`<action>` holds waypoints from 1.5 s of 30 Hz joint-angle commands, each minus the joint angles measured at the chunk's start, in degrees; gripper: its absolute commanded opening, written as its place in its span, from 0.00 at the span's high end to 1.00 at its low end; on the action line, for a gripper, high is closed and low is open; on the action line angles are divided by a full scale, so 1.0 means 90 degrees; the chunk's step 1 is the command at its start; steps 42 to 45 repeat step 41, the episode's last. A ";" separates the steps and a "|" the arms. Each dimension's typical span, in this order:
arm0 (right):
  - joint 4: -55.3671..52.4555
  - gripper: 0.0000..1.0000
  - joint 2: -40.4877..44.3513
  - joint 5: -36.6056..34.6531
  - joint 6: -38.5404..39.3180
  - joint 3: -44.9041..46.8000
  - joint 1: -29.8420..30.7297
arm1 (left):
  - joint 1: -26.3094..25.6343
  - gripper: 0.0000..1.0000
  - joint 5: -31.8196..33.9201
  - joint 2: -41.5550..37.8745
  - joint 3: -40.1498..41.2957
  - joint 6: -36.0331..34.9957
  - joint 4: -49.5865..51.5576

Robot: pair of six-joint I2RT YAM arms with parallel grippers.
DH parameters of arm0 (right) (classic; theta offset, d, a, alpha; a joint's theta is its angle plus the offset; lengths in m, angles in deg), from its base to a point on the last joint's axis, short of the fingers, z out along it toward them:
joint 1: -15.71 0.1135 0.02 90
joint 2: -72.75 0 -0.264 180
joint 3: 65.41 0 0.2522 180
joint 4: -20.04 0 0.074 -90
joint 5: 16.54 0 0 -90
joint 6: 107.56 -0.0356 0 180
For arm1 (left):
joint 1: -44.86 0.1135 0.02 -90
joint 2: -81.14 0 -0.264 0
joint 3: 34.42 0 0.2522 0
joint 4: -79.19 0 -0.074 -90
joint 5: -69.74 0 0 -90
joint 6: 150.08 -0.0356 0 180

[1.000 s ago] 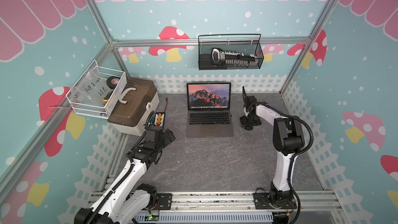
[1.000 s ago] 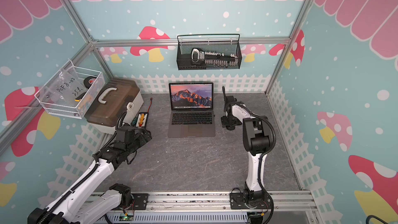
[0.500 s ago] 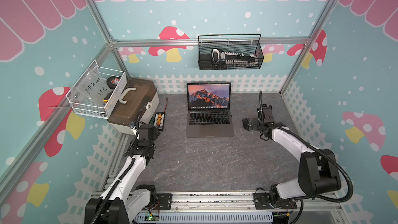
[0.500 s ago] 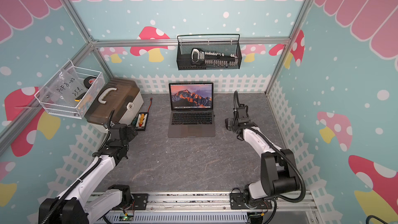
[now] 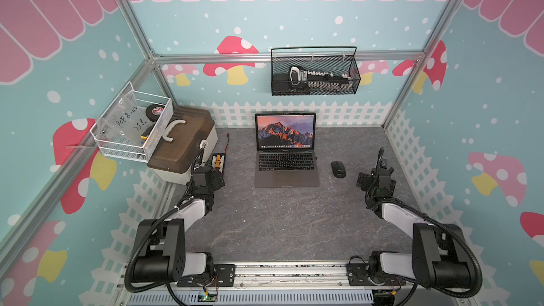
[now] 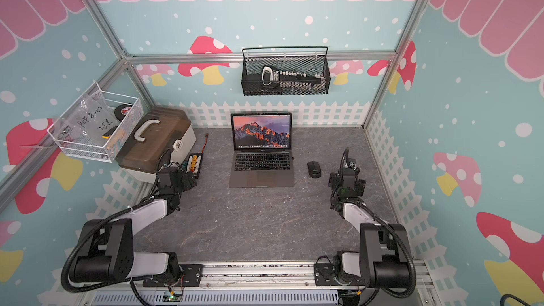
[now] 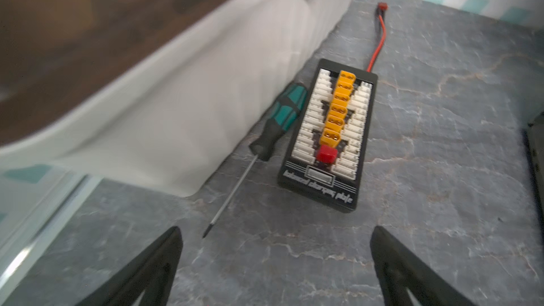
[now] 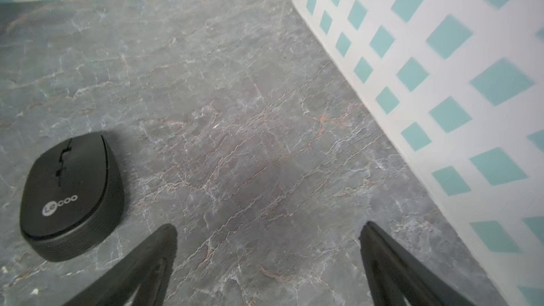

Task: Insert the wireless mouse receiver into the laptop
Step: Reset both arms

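l gripper (image 7: pixel 275 231) spread wide, nothing btwn its fingers, over the table (image 5: pixel 279 225) by the toolbox (image 5: pixel 182 142). ahead of it in the left wrist view: charging board (image 7: pixel 328 133) w/ yellow plugs, screwdriver (image 7: pixel 266 136) lying btwn board and toolbox wall, red wire (image 7: pixel 379 39) running off the board's far end. r gripper (image 8: pixel 268 228) also spread wide and empty, near the right fence wall. wireless mouse (image 8: pixel 73 198) lies beside it, apart. laptop (image 5: pixel 287 169) open at mid-back, screen lit, mouse just right of it. wireless mouse receiver (image 5: pixel 316 158): tiny dark nub touching the laptop's right edge, level w/ the top key row; too small to tell how deep it sits. white wire basket (image 5: pixel 129 130) overhangs the toolbox; black mesh basket (image 5: pixel 315 75) hangs on the back wall above the screen. both wrist views blurred, fingers cut off by the frame. front half of the table btwn the arms is open stone.
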 commanded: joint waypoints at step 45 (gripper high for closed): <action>0.3671 0.01 -0.1178 0.1478 0.1375 0.0730 0.0137 | -0.0724 0.00 0.1047 0.0859 0.0957 -0.0800 -0.4303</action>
